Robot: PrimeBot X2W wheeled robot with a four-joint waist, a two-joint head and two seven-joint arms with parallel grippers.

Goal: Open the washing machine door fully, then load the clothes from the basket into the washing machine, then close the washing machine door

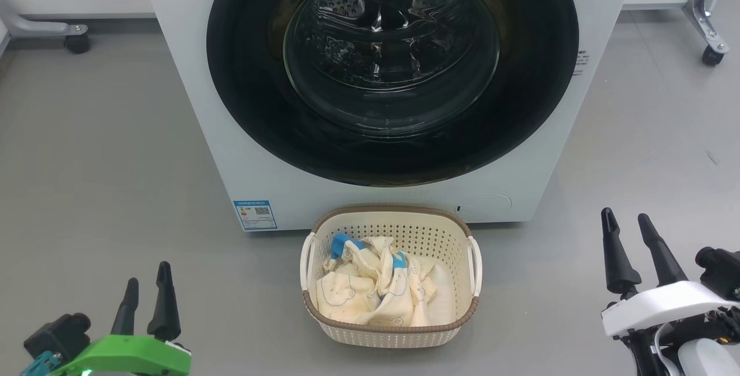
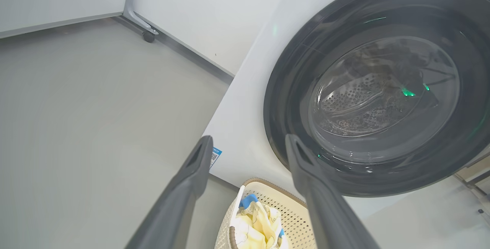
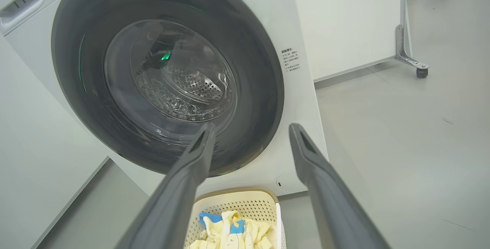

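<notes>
Fingers [image 1: 165, 301] of the left gripper [image 1: 148, 275] and right gripper [image 1: 624, 215], spread wide and empty at the lower corners, should be brought to the rim of the shut washing machine door [image 1: 248, 75] at upper centre, clear of the basket [image 1: 390, 211] beneath.

Shut black-rimmed washing machine door [image 1: 393, 69]; cream clothes [image 1: 376, 286] piled in basket [image 1: 390, 330] just below
</notes>
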